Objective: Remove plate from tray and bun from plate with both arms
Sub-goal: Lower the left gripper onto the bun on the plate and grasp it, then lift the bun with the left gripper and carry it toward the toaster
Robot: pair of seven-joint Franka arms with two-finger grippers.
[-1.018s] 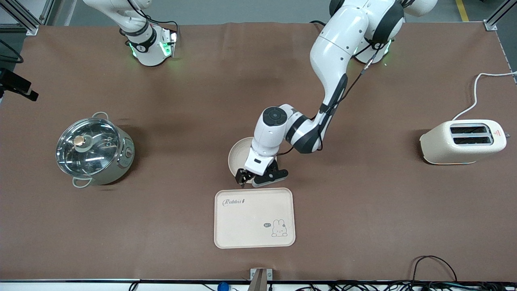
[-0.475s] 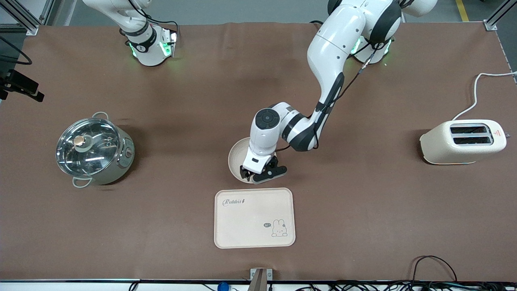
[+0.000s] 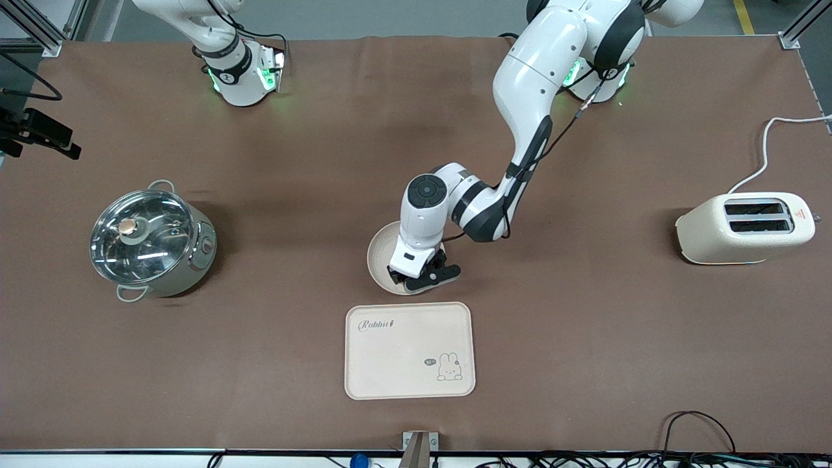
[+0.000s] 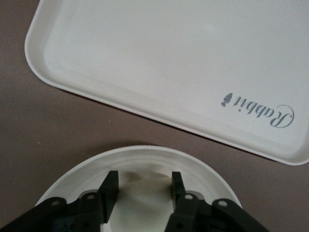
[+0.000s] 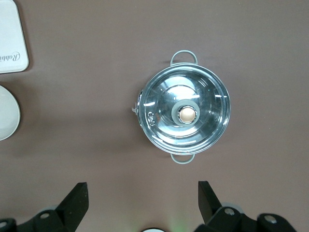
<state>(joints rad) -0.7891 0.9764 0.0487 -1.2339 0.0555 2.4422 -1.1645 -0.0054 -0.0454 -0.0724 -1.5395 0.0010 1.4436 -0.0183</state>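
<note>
- The small pale cream oblong bun (image 4: 143, 199) lay in the round shallow cream-beige plate (image 3: 380, 257), between the two black fingers (image 4: 110, 187) of the left gripper (image 3: 404, 281).
- The fingers stood just beside the bun on both sides; whether they already pressed it, one could not tell.
- The plate stood on the brown table (image 3: 585, 325), off the flat cream-beige rectangular tray (image 3: 409, 350), just beside it and farther from the front camera.
- To do this step well, the grip should probably close gently, because the bun looked soft, and lift straight up so the plate does not slide.
- The right gripper (image 5: 143, 205) waited wide open and empty high up near the table's far left edge, behind the steel pot (image 3: 151, 242) with glass lid.
- Count: one bun, one plate, one tray, one pot, one cream toaster (image 3: 745, 227), two arms.
</note>
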